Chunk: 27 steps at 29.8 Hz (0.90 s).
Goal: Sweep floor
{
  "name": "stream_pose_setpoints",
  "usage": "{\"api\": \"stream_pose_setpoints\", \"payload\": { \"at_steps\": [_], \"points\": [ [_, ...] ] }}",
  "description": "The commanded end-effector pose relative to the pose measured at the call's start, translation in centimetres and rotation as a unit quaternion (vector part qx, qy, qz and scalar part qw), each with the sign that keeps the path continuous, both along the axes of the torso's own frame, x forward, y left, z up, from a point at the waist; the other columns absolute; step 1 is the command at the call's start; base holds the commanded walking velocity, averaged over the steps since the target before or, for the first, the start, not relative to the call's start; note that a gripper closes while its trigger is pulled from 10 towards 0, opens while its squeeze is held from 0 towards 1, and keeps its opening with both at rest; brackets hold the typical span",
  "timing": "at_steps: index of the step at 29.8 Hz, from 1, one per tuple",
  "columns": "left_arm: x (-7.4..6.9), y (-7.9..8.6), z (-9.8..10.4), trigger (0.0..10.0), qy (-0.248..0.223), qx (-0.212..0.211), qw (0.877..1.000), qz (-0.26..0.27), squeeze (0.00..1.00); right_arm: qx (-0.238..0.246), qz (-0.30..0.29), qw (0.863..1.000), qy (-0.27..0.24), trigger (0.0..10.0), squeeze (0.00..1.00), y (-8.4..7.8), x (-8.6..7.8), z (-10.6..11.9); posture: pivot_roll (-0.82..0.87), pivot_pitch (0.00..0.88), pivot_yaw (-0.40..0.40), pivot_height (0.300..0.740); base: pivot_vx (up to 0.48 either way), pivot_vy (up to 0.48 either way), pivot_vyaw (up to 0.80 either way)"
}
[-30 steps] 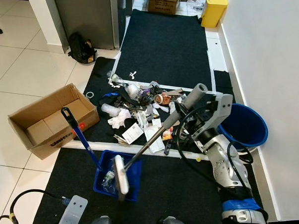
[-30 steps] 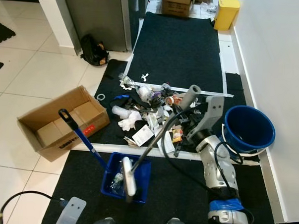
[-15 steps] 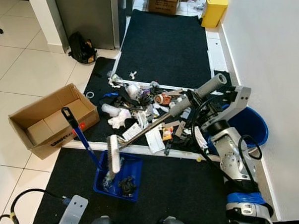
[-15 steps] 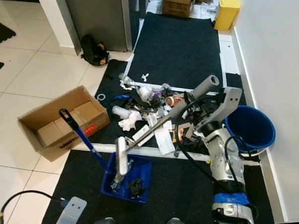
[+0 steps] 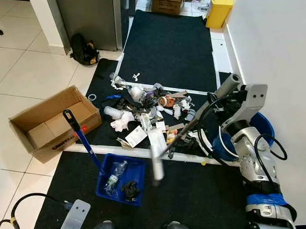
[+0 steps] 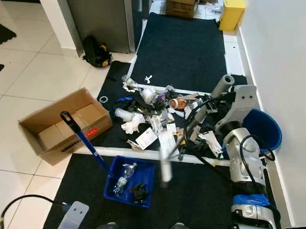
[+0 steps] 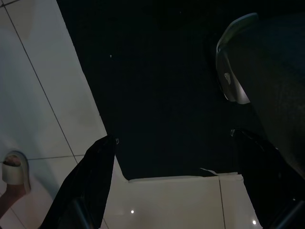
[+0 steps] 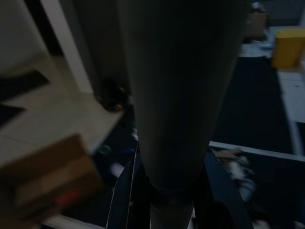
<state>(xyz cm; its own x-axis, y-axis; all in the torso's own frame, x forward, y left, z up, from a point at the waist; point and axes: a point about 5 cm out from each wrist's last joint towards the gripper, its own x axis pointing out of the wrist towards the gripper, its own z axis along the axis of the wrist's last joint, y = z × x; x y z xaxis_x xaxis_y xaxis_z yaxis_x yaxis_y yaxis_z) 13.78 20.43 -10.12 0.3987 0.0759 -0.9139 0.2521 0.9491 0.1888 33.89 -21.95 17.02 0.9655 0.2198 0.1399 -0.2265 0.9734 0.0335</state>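
On the right side, near the blue bucket (image 5: 259,126), the right gripper (image 5: 210,108) squeezes the grey handle of the broom (image 5: 185,131). The broom slants down to the left, its blurry head just right of the blue dustpan (image 5: 120,179). Trash (image 5: 143,106) lies on the black mat (image 5: 171,44) farther away.

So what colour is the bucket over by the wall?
Blue. The bucket shows best in the right eye view, partly behind the right arm.
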Motion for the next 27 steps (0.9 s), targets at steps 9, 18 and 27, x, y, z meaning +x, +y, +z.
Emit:
{"api": "stream_pose_setpoints", "payload": {
  "at_steps": [9,18,27],
  "points": [
    [-1.9,-1.6,-0.8,10.0,0.031,-0.023,0.999,-0.009,0.00,-0.033,-0.096,0.992,0.077,0.0,0.00,-1.3,-0.1,-4.6,0.05,0.153,-0.011,0.740,0.000,0.000,0.00],
    [-1.8,-1.0,-0.7,10.0,0.030,-0.017,0.999,-0.006,0.00,-0.024,-0.134,0.988,0.078,0.0,0.00,-2.3,-0.4,-5.5,0.06,0.159,-0.001,0.740,0.000,0.000,0.00],
    [-1.9,-0.8,-0.7,10.0,0.031,-0.015,0.999,-0.008,0.00,-0.017,-0.151,0.988,0.037,0.0,0.00,-3.1,-0.1,-3.9,0.06,0.161,0.004,0.740,0.000,0.000,0.00]
  ]
}}
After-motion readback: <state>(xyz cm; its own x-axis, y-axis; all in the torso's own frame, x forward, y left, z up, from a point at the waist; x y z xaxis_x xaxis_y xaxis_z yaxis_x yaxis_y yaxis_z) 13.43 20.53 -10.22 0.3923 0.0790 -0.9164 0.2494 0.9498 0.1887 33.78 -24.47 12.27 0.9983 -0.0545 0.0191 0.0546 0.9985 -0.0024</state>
